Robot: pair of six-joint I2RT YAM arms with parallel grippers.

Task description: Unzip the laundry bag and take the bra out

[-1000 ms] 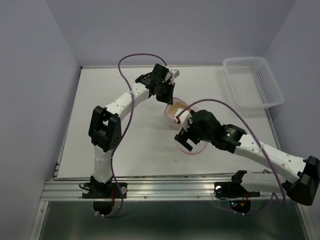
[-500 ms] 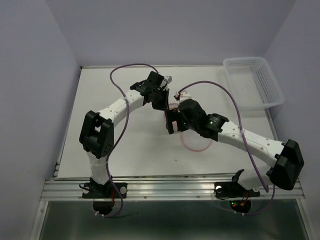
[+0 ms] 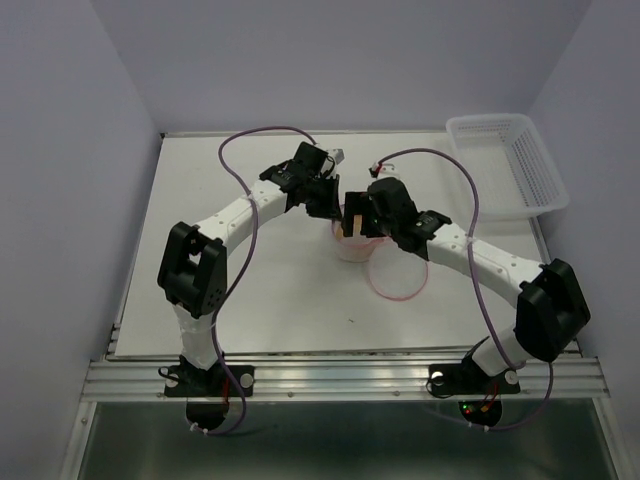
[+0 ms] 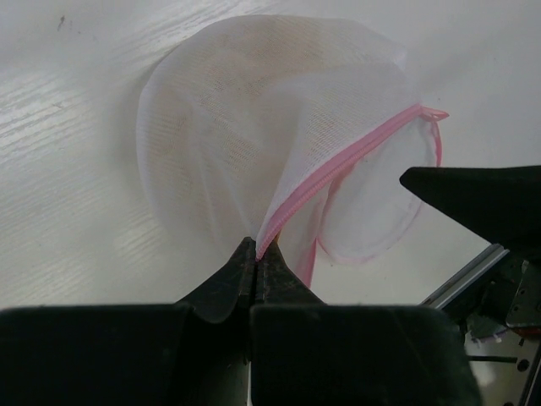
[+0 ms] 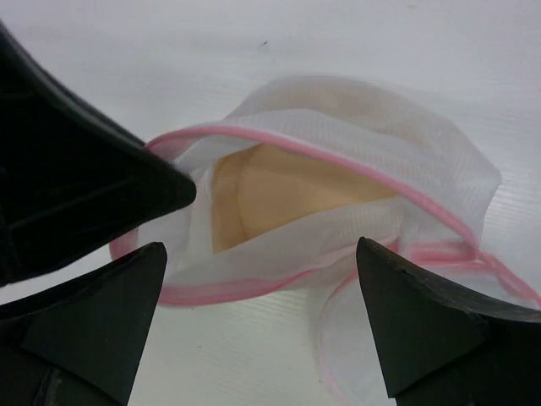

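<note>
The laundry bag (image 3: 352, 248) lies mid-table, its white mesh halves parted and its pink zipper rim (image 3: 396, 288) trailing toward the near side. My left gripper (image 4: 256, 251) is shut on that pink rim (image 4: 338, 165) and holds one mesh half (image 4: 245, 118) up. Inside the gaping bag (image 5: 397, 148) the tan bra (image 5: 279, 190) shows. My right gripper (image 5: 260, 254) is open just in front of the opening, its fingers either side of the lower rim, touching nothing. From above, the right gripper (image 3: 350, 222) sits close beside the left gripper (image 3: 328, 203).
A white lattice basket (image 3: 505, 165) stands at the far right corner. One of the left gripper's black fingers (image 5: 84, 178) crowds the upper left of the right wrist view. Purple cables loop above both arms.
My right arm has swung toward the far side, from the near side of the bag to its opening. The left arm shifted slightly toward the near side, still gripping the rim.
</note>
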